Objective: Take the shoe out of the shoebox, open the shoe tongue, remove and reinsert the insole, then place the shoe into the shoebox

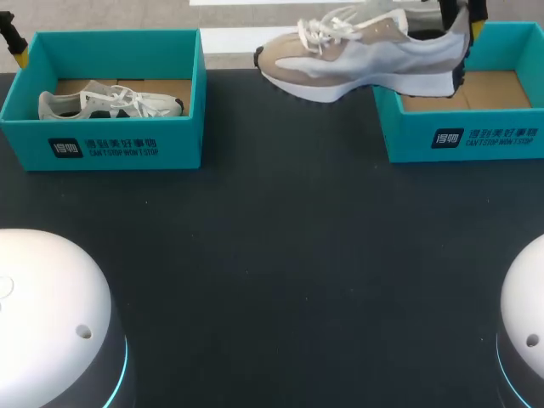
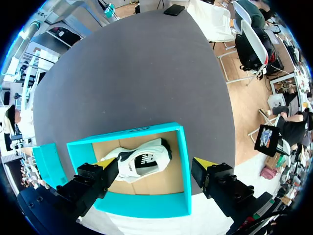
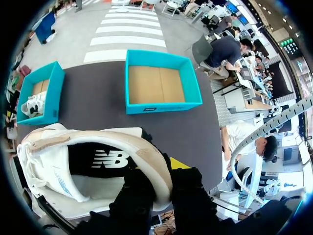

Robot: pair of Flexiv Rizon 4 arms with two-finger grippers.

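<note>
Yellow-tipped fingers of the right gripper [image 3: 164, 178] are closed on the heel collar of the beige shoe [image 1: 365, 55], one finger on each side of the collar; the shoe hangs roughly level in the air, laces up, its toe pointing toward the worktop's left edge. Its heel is over the right shoebox [image 1: 459, 140] and its forefoot reaches out past that box's left wall; the sole seems to clear the rim, though the head view does not settle it. The right shoebox sits at the far right corner of the worktop [image 1: 272, 255], its cardboard floor bare. The left gripper [image 2: 155, 171] is spread wide and holds nothing; it hangs above the left shoebox [image 1: 110, 144] at the far left corner. A white shoe [image 1: 110, 104] lies on its side inside that box, under the gripper.
</note>
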